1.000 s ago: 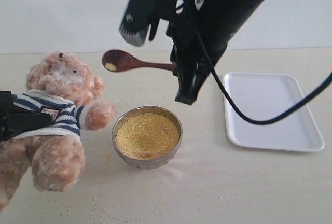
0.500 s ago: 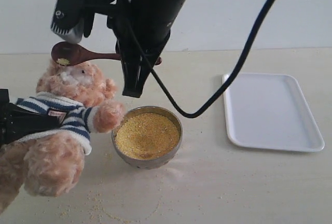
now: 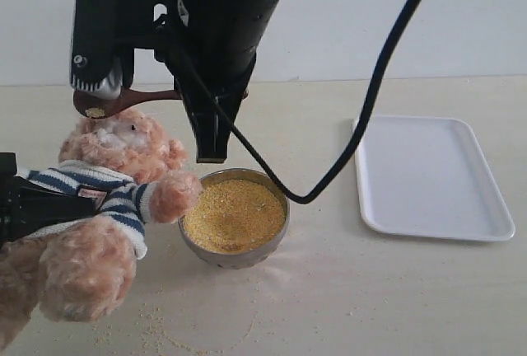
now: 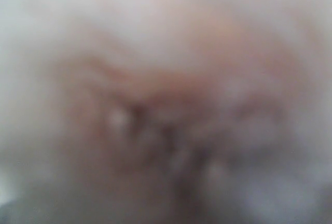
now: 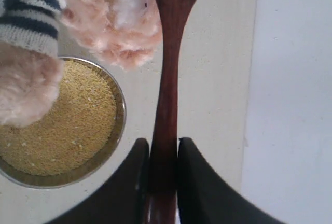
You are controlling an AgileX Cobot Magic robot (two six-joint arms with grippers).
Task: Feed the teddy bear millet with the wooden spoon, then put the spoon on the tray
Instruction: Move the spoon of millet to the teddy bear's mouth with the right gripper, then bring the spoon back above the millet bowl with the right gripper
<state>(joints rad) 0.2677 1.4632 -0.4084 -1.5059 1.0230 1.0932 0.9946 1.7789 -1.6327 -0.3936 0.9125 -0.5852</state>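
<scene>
The teddy bear (image 3: pixel 123 146) leans at the left, one paw over the rim of the metal bowl (image 3: pixel 276 232) heaped with millet (image 3: pixel 233 214). My left gripper (image 3: pixel 37 206) is shut on its striped torso; in the left wrist view there is only blurred fur (image 4: pixel 166 105). My right gripper (image 3: pixel 216 100) is shut on the wooden spoon's handle (image 5: pixel 166 105), its fingers (image 5: pixel 137 172) pressing both sides. The spoon's bowl (image 3: pixel 95 106) holds a little millet and sits just above the bear's face. The white tray (image 3: pixel 428 175) lies at the right with nothing on it.
Loose millet specks (image 3: pixel 156 331) lie scattered on the table in front of the bowl. The right arm's black cable (image 3: pixel 362 125) hangs in a loop between the bowl and the tray. A white wall stands behind the table.
My right arm has carried the spoon leftward, from above the bowl to the top of the bear's face. The bear has shifted a little to the right.
</scene>
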